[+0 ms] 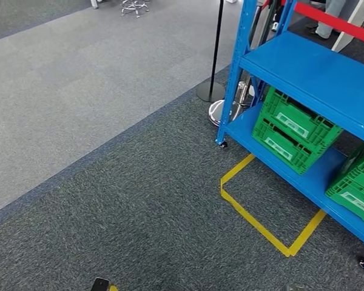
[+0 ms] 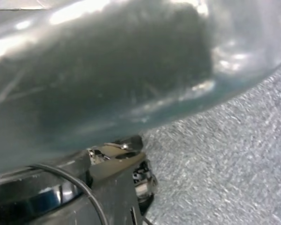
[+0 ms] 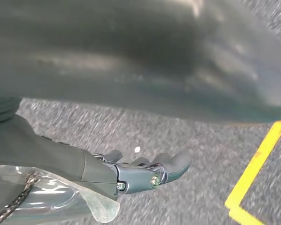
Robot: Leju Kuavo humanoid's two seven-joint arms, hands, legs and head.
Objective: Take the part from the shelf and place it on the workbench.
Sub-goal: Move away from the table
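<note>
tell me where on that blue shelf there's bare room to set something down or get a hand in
The upper blue shelf board is bare along the whole stretch in the head view. On the lower board, free patches lie at the near-left corner by the upright post and in the gap between the two green crates. It is crowded where the left green crate and the right green crate sit.

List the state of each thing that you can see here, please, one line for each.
Blue metal shelf: upright, upper board bare.
Green plastic crates: on the bottom board, sitting flat.
Yellow floor tape: an outline open toward the shelf, nothing inside.
Right robot hand: fingers straight, holding nothing, above the carpet.
Left robot hand: state cannot be told.
</note>
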